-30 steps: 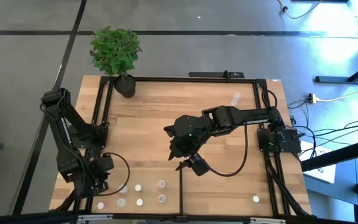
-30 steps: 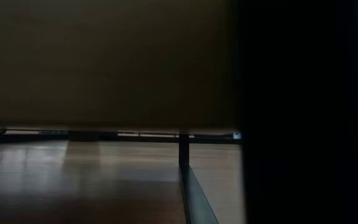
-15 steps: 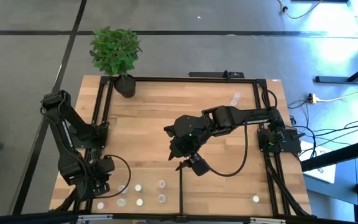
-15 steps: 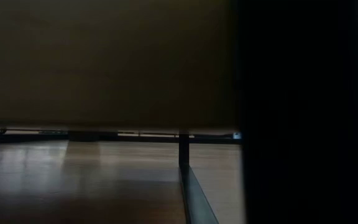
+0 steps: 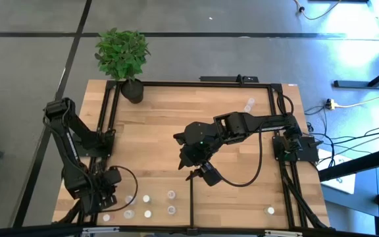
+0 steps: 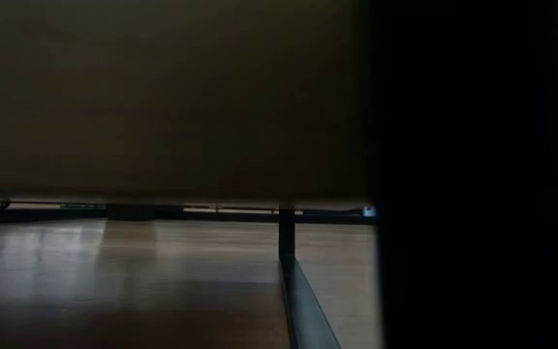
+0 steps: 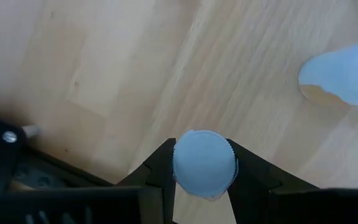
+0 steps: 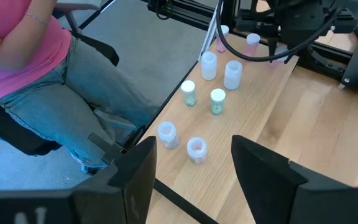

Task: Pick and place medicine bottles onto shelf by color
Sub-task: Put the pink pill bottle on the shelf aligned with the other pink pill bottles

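Fingers of the left gripper [image 7: 204, 180] are clamped on a medicine bottle [image 7: 204, 165], one dark finger on each side of its ribbed white cap, with the light-wood shelf [image 7: 135, 74] under it. In the high view that left gripper [image 5: 104, 195] sits at the shelf's [image 5: 156, 125] near left corner, just inside the black rail [image 5: 102, 131] that edges the left side.

The other medicine bottles [image 5: 147, 198] stand loose on the shelf boards just beside the left gripper, between it and the short divider bar [image 5: 191, 201]. One lone bottle [image 5: 270, 210] stands past the divider near the near right corner, and a clear bottle [image 5: 249, 103] lies near the far right corner.

The right gripper [image 5: 198, 174] hangs over the middle of the shelf, just beyond the divider bar's far end, its fingers spread apart and holding nothing. Its wrist view looks past the open right gripper [image 8: 191, 162] at the cluster of bottles [image 8: 217, 101] along the shelf's near edge; beyond that edge a seated person [image 8: 48, 81] in a pink top and jeans is close by.

A potted plant [image 5: 124, 56] stands at the shelf's far left corner. Most of the shelf's far half lies bare.
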{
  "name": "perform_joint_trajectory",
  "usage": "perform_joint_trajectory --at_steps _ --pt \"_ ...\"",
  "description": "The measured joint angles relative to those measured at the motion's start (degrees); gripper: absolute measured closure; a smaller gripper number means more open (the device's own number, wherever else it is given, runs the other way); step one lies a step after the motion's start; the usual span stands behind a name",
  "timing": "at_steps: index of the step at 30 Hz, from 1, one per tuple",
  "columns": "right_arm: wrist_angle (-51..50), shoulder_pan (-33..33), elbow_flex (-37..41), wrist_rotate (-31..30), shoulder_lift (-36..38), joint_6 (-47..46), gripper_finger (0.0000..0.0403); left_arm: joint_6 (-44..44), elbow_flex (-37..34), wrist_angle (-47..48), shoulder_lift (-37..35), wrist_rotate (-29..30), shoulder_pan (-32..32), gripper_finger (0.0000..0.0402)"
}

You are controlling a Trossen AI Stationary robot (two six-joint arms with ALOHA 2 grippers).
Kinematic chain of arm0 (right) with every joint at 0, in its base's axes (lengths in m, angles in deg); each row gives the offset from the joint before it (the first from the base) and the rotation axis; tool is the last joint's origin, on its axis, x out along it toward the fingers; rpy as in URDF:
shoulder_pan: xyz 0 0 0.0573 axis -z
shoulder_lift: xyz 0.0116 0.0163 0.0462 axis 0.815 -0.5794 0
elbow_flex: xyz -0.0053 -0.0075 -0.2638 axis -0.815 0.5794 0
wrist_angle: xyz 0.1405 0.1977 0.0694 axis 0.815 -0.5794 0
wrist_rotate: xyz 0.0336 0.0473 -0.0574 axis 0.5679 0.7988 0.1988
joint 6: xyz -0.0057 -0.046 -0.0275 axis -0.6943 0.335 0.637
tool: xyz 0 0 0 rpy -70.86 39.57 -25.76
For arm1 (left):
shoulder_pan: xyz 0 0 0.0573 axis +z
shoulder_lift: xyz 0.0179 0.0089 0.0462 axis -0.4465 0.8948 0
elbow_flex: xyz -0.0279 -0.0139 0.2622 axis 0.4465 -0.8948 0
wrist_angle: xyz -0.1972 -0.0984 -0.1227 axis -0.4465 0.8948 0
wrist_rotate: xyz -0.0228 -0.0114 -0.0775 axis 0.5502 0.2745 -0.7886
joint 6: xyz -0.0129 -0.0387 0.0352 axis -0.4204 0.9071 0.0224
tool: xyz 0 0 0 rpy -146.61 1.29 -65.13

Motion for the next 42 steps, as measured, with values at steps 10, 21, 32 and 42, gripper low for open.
perform_joint_trajectory --at_steps 10,21,32,42 --pt "0.02 0.00 0.00 0.00 0.00 0.00 0.0193 1.13 -0.73 -0.81 0.04 3.55 -1.50 0.0301" --pt "0.02 -0.02 0.00 0.00 0.00 0.00 0.0193 9.49 -0.76 2.67 0.02 9.71 -6.10 0.0301" --pt "0.02 -0.02 0.00 0.00 0.00 0.00 0.0193 10.04 -0.76 2.94 0.94 9.79 -6.29 0.0301" --pt "0.02 -0.02 0.00 0.02 0.00 0.02 0.0193 10.09 -0.76 2.77 0.96 7.78 -6.27 0.0301"
